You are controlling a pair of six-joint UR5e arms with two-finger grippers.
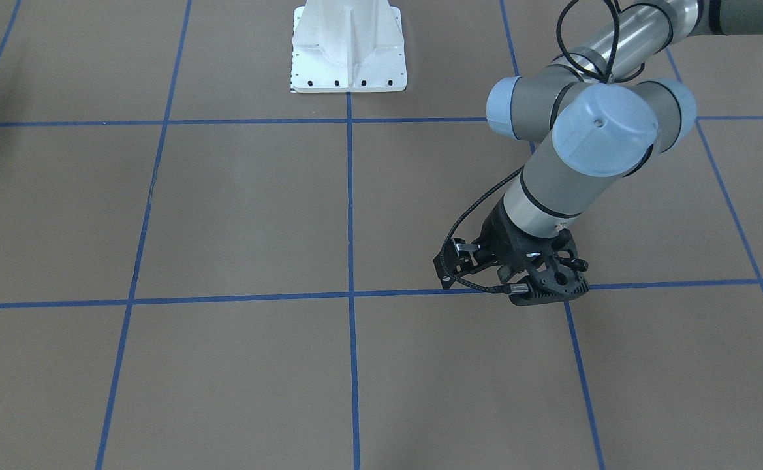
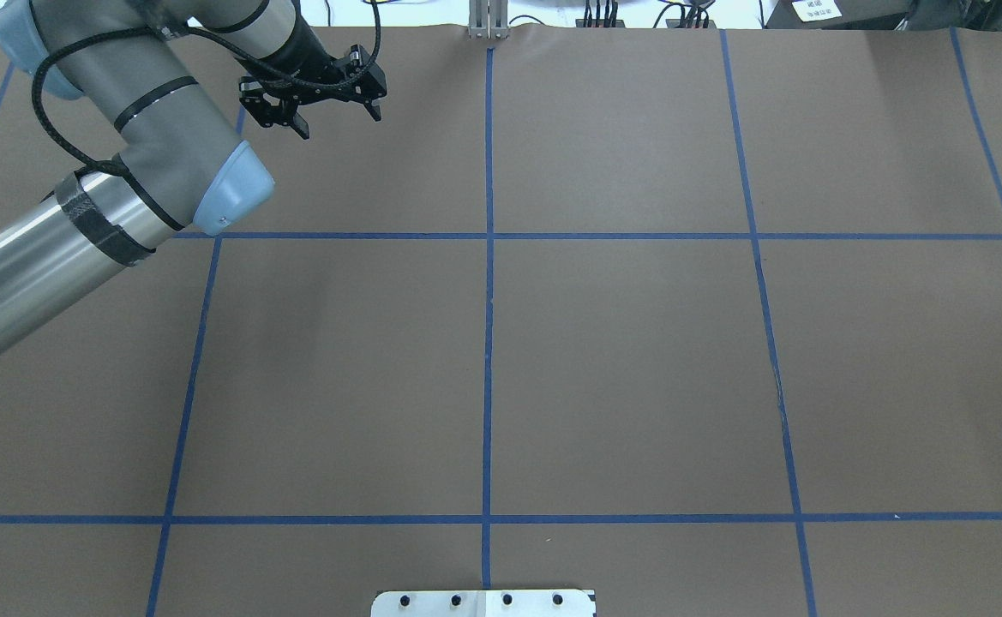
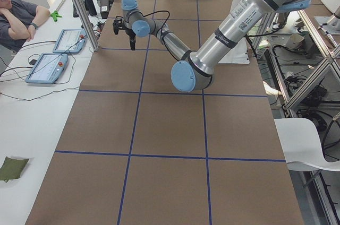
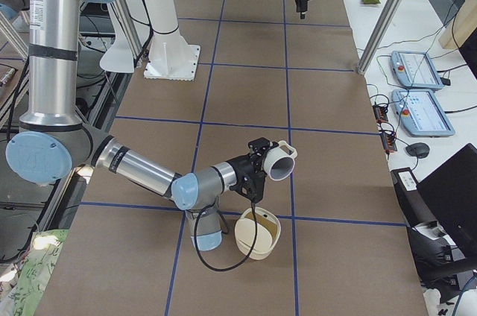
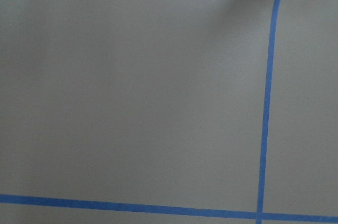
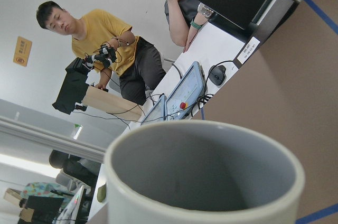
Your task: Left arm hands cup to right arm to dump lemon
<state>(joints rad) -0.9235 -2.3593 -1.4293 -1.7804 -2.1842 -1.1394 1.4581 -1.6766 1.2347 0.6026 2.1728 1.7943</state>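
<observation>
My right gripper (image 4: 257, 167) holds the cream-white cup (image 4: 277, 161) off the table, tipped on its side with the mouth facing outward. In the right wrist view the cup (image 6: 203, 174) fills the foreground and its dark grey inside looks empty. The lemon is not in view. A cream bowl (image 4: 258, 236) stands on the table just below the cup; its inside looks empty. My left gripper (image 2: 338, 116) is open and empty over the far side of the table, well away from the cup. It also shows in the exterior left view (image 3: 125, 33).
The white robot base (image 1: 348, 52) stands at the table's middle on my side. Operators (image 6: 105, 39) sit along the far side with tablets (image 4: 417, 70) and a metal post (image 3: 79, 7). Blue tape lines cross the brown table (image 2: 621, 368).
</observation>
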